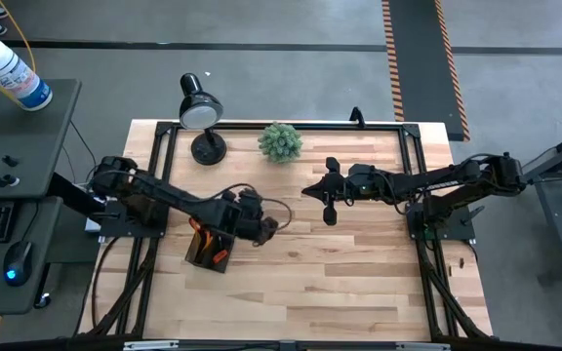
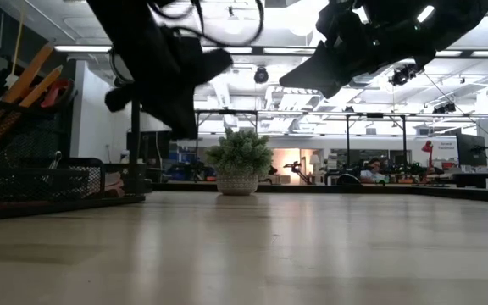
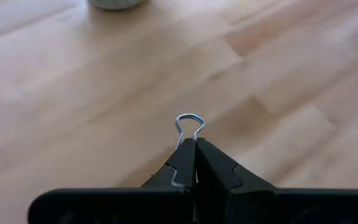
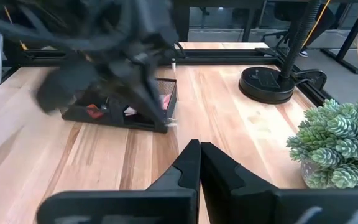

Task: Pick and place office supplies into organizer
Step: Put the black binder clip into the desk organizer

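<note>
The left gripper (image 3: 194, 149), clamped on the binder clip (image 3: 189, 124) just beside the organizer (image 1: 208, 251), should center above 1 compartment before releasing.

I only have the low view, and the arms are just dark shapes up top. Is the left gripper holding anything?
Observer: Yes. The left wrist view shows the left gripper with its jaws shut on the wire loop of a binder clip.
Operator: Where is it relative to the organizer?
Observer: From above, it is beside the organizer, on the side toward the table's middle, not over a compartment.
Operator: And the right gripper?
Observer: The right wrist view shows the right gripper with its jaws shut and nothing between them.
</note>
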Controlling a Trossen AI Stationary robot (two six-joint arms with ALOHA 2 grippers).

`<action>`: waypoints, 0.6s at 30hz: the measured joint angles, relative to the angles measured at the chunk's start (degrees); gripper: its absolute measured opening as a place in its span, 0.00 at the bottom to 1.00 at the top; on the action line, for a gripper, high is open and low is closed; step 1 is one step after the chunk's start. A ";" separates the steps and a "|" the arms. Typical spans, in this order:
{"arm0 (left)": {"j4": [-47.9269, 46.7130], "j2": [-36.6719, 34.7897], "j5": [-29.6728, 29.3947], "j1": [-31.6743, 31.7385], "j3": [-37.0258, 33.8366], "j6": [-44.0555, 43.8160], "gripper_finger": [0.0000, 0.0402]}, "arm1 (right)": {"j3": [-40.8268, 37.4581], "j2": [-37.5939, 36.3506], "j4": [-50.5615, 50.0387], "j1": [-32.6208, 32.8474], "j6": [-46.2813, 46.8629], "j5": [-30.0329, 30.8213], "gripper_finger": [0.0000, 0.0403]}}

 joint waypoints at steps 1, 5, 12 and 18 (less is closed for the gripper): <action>0.11 -0.61 0.34 -1.08 0.00 -0.43 0.00 | 0.00 0.00 -0.04 0.00 -0.02 0.00 0.00; -1.78 -1.87 0.55 -5.83 1.55 -2.03 0.00 | 0.00 0.00 -0.22 0.00 -0.01 0.00 0.01; -15.68 -0.31 0.93 -11.05 13.99 -0.67 0.00 | 0.00 0.00 0.02 0.00 0.08 -0.02 0.01; -32.87 4.51 5.15 -13.63 25.97 0.56 0.00 | 0.00 0.00 -0.48 0.00 1.04 -0.18 0.00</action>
